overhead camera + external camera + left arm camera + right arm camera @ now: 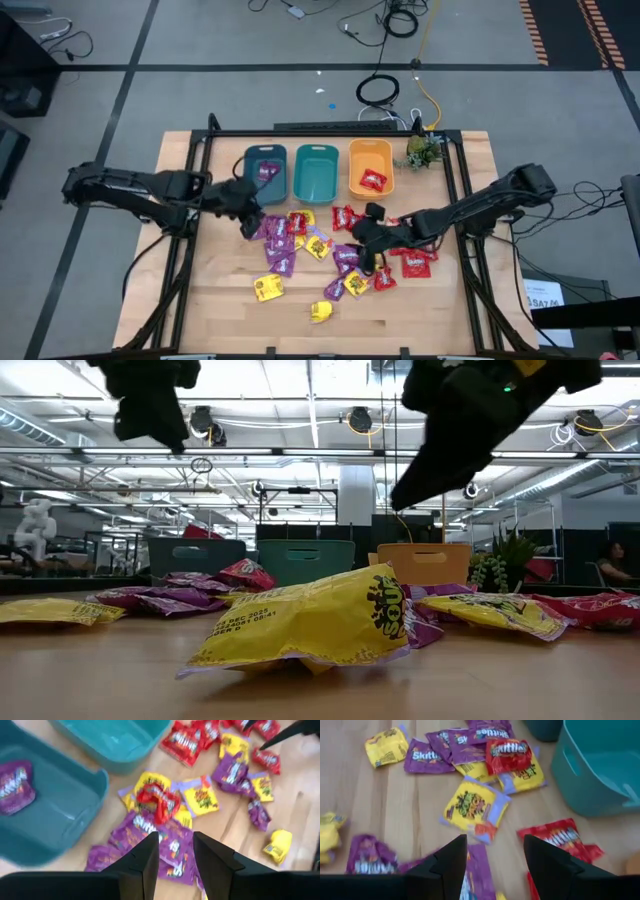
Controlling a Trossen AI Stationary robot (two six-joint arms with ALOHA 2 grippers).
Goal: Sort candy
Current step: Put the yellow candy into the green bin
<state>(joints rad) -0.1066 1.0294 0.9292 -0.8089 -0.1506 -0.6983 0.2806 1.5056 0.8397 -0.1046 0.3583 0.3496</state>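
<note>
Candy packets (310, 245) in purple, yellow and red lie scattered on the wooden table in front of three bins. My left gripper (251, 226) hovers open over the pile's left end, above purple packets (137, 827), with nothing between its fingers (176, 852). My right gripper (363, 252) hovers open over the pile's right part, its fingers (495, 855) above a purple packet (479, 870), near a yellow one (475, 810) and red ones (555, 837). One purple packet (15, 785) lies in the left teal bin (265, 170). A red packet (373, 181) lies in the orange bin (371, 165).
A middle teal bin (316, 172) stands between the two others at the table's far side. A small green plant (423, 150) stands right of the orange bin. Bare wood lies near the front edge, where a yellow packet (310, 625) rests close to the low camera.
</note>
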